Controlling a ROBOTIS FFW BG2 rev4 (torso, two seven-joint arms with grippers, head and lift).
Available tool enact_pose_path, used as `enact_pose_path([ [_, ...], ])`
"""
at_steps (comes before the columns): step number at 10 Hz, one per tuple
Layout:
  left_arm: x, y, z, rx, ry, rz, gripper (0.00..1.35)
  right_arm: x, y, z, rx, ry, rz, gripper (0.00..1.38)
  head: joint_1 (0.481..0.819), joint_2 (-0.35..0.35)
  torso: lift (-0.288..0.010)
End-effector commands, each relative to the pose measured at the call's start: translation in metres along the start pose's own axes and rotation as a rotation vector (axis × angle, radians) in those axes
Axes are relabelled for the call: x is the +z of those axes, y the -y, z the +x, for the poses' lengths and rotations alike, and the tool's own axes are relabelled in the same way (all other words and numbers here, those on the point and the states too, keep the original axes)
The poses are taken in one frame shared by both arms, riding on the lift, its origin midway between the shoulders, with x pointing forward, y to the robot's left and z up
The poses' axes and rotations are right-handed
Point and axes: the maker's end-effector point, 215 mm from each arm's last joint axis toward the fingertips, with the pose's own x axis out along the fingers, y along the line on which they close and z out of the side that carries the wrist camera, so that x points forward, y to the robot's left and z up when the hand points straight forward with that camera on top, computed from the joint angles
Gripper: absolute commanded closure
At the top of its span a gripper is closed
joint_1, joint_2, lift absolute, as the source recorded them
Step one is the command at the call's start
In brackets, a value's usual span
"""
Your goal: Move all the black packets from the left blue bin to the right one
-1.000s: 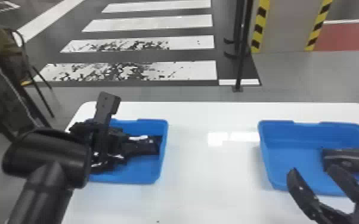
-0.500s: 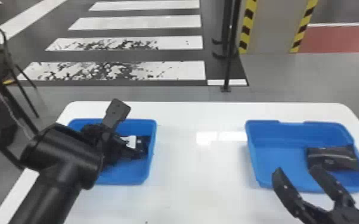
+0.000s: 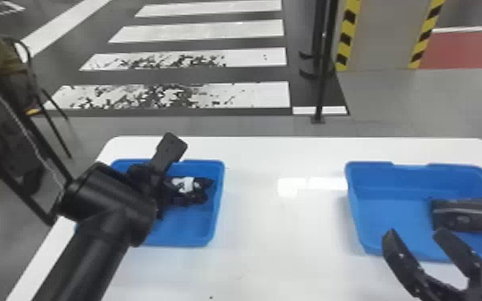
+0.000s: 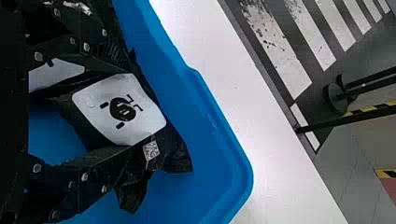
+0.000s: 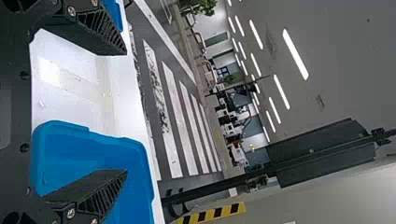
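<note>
- The left gripper (image 3: 154,176) is in the left blue bin (image 3: 219,196), its fingers partly open and closing on a black packet with a white label (image 3: 188,185).
- The white tabletop (image 3: 276,244) stretches between the two bins.
- The right gripper (image 3: 415,232) is at the near side of the right blue bin (image 3: 353,200), fingers wide apart with nothing between them.
- One black packet (image 3: 468,215) lies in that bin, toward its right side.
</note>
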Motion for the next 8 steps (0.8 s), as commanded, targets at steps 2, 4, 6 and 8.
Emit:
enact_pose_path([
  [2, -0.004, -0.001, 0.003, 0.007, -0.002, -0.01, 1.14, -0.002, 0.001, 0.0, -0.002, 0.0, 0.017, 0.13, 0.695, 0.119, -0.14],
  [4, -0.019, -0.01, 0.001, 0.037, -0.049, -0.015, 1.2, -0.005, 0.001, -0.001, -0.001, -0.003, 0.031, 0.13, 0.695, 0.127, -0.14],
  [6, -0.008, -0.011, -0.008, 0.025, 0.017, -0.013, 1.2, -0.005, 0.001, -0.004, -0.002, -0.003, 0.042, 0.13, 0.695, 0.137, -0.14],
  [8, 0.018, -0.006, -0.046, 0.016, 0.138, -0.051, 1.2, -0.004, -0.001, -0.004, 0.005, -0.001, 0.041, 0.13, 0.695, 0.131, -0.14],
])
